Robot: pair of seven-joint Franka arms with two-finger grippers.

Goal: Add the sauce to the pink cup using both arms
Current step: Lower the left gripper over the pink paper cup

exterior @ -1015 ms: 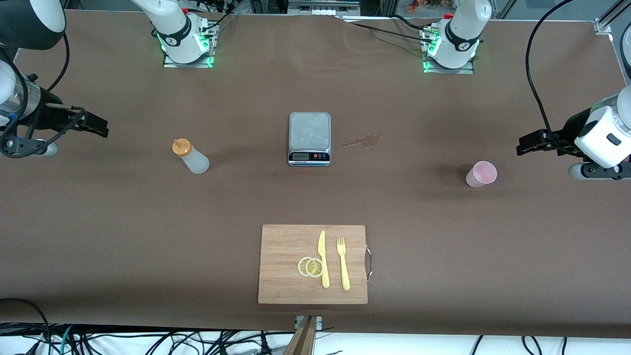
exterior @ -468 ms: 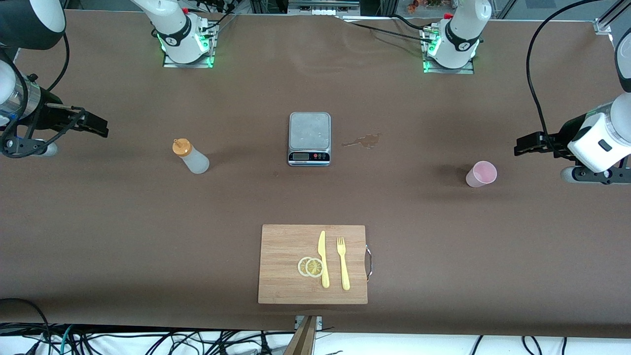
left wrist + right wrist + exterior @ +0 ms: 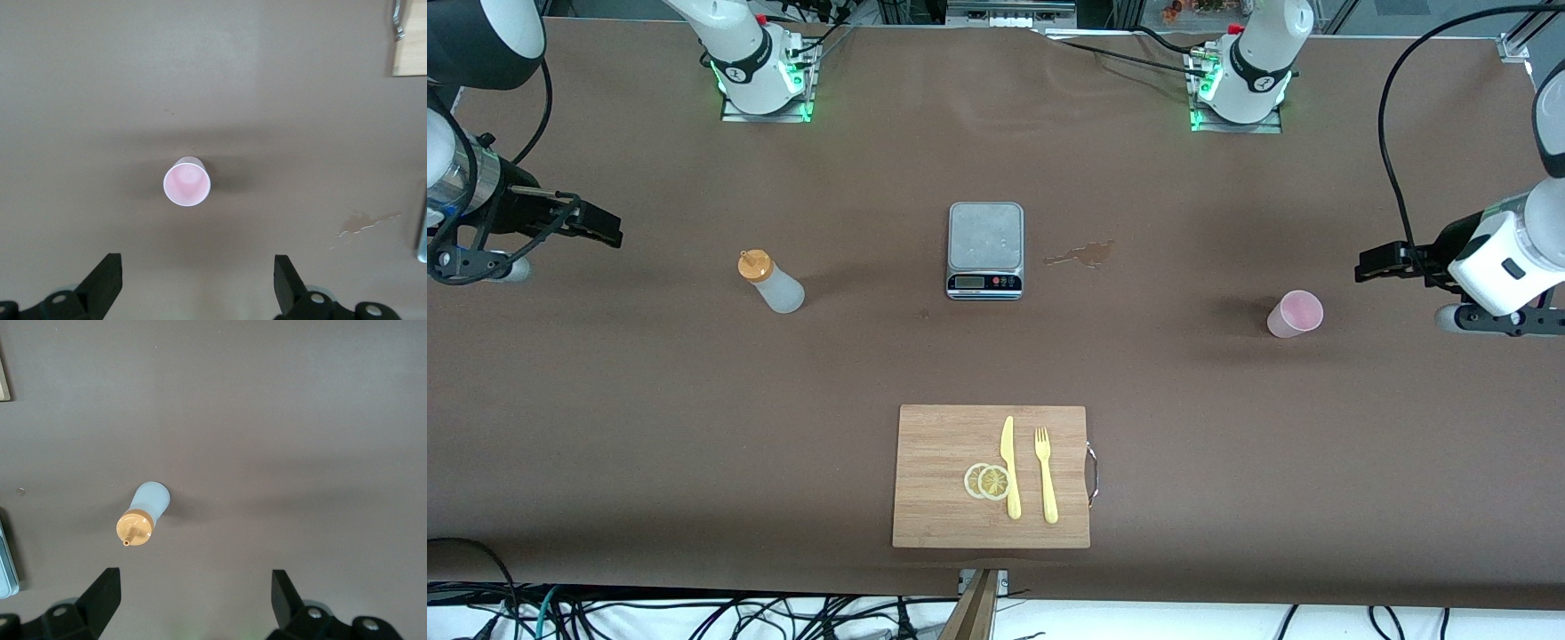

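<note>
Front view, near to far: a cutting board (image 3: 991, 476) with a knife (image 3: 1009, 466), fork (image 3: 1046, 476) and lemon slices (image 3: 987, 481), then the task's things — the pink cup (image 3: 1295, 314) upright toward the left arm's end, the sauce (image 3: 770, 281) upright toward the right arm's end, a scale (image 3: 984, 250) between them. Nothing is done yet: the cup looks empty, the translucent bottle's orange cap is on. The left gripper (image 3: 195, 287) hangs empty, jaws spread, over the table beside the cup; the right gripper (image 3: 193, 603) likewise — beside the bottle.

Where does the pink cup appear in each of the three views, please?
Front view: pink cup standing on the table toward the left arm's end.
Left wrist view: pink cup mid-picture, seen from above.
Right wrist view: not in it.
Shared landmark: the spill stain.
</note>
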